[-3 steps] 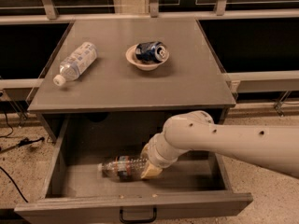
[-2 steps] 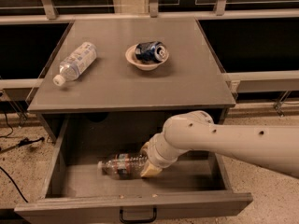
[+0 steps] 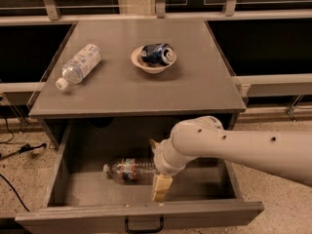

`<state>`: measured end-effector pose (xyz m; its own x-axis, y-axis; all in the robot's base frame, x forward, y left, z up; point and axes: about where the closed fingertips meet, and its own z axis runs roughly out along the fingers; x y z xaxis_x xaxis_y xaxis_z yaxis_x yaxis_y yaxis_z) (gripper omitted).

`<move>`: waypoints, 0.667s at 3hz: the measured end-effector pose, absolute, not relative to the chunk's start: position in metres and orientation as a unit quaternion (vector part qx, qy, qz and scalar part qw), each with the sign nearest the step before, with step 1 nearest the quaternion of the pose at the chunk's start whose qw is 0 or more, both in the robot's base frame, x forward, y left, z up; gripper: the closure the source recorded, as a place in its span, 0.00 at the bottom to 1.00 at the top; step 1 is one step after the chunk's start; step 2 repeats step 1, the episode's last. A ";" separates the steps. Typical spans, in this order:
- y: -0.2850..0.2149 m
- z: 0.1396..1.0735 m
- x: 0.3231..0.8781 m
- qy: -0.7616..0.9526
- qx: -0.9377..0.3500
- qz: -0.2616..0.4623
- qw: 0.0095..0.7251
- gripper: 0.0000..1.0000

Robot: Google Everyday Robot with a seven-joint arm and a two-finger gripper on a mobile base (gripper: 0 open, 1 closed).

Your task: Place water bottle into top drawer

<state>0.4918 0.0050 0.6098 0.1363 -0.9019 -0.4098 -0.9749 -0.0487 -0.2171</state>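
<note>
Down in the boxy grey top drawer [image 3: 146, 212], wide-spread gripper [image 3: 157, 169] straddles ribbed water bottle [image 3: 129, 169].

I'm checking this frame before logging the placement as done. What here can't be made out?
All in the camera view:
- The water bottle: its base end is hidden behind the end effector, which is down inside the open top drawer.
- The drawer's right rear corner is covered by the arm.
- The arm's far end is cut off by the right edge.
- The can in the bowl: its print is too blurred to read.
</note>
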 end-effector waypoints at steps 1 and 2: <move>0.005 0.610 0.492 0.652 -0.720 0.081 0.225 0.00; 0.005 0.610 0.492 0.652 -0.720 0.081 0.225 0.00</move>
